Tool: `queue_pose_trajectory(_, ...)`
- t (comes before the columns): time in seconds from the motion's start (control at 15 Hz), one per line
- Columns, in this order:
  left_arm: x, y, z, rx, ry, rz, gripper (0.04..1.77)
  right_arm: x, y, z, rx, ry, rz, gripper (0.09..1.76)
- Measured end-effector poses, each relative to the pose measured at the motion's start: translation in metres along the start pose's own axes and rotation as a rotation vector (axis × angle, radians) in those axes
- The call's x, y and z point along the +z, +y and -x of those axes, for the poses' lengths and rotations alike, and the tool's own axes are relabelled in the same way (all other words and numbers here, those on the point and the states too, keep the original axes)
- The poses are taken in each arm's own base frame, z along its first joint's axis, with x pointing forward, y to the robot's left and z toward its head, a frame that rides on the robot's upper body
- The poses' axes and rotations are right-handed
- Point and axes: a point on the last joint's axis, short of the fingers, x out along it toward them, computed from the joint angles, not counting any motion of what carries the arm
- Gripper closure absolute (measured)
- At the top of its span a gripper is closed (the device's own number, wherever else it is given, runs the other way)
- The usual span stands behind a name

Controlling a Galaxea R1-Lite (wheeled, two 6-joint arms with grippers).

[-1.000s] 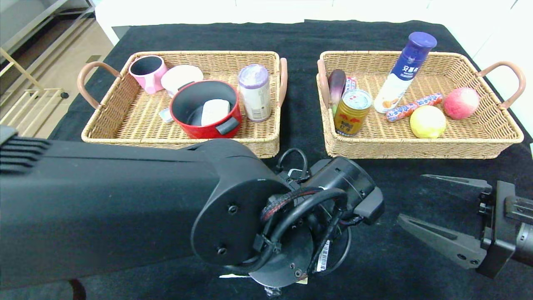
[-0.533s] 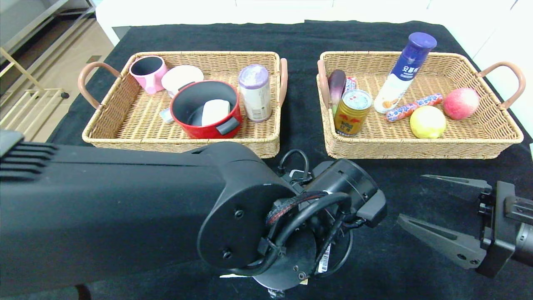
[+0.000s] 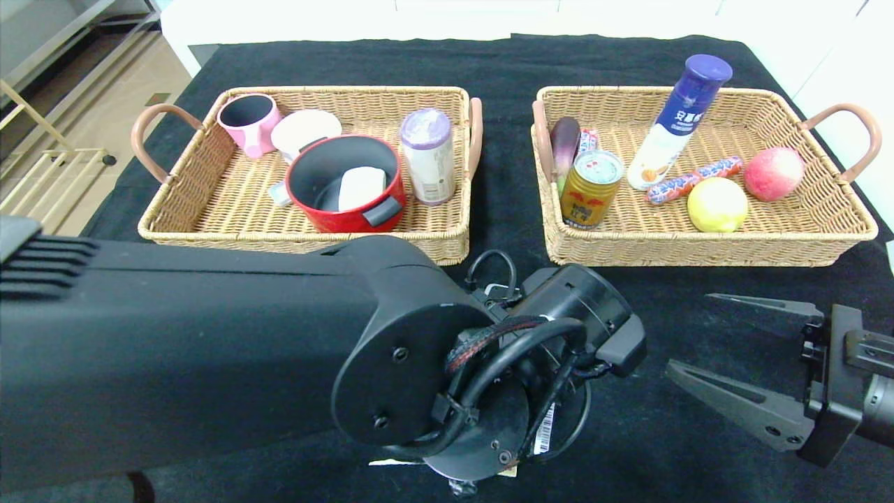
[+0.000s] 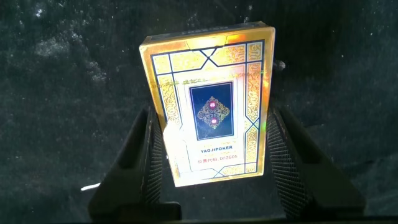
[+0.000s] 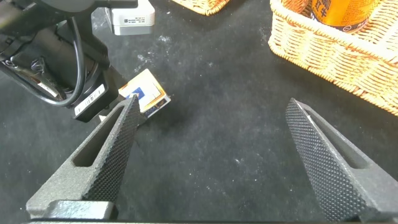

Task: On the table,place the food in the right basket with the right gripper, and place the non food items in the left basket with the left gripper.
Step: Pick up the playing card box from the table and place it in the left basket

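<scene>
Black table (image 3: 670, 447) near edge | left gripper (image 4: 211, 158) gripping card box (image 4: 211, 106) | right gripper (image 3: 733, 349) open, apart

A robot test bench set up indoors

A table (image 3: 503, 63) draped in black cloth holds two wicker baskets (image 3: 209, 202) (image 3: 803, 223) of mixed household goods, with black robot arms (image 3: 174, 349) over its near edge; beyond its far left corner show a wood floor (image 3: 119, 91) and metal racks (image 3: 42, 175).

The card box (image 4: 209, 114) was cream with gold scrollwork and a blue diamond panel, lying on the scuffed black tabletop (image 4: 68, 74).
</scene>
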Motion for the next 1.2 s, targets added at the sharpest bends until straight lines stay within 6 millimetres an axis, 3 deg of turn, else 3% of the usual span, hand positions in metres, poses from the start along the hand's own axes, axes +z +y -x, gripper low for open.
queue_pose_trajectory(0.33, 0.004, 0.006, 0.01, -0.009, -0.029, 0.013, 0.79, 0.003, -0.001, 0.0, -0.004, -0.008, 0.001, 0.14)
queue_pose_trajectory(0.53, 0.014, 0.016, 0.036, -0.053, -0.09, 0.049, 0.79, 0.003, -0.001, 0.0, -0.005, -0.01, 0.002, 0.14)
queue_pose_trajectory(0.8, 0.03, 0.046, 0.067, -0.079, -0.171, 0.134, 0.79, 0.003, -0.001, 0.0, -0.005, -0.009, 0.002, 0.14)
queue_pose_trajectory(1.2, 0.056, 0.101, 0.092, -0.045, -0.279, 0.295, 0.79, 0.003, -0.001, 0.0, -0.01, -0.01, 0.003, 0.14)
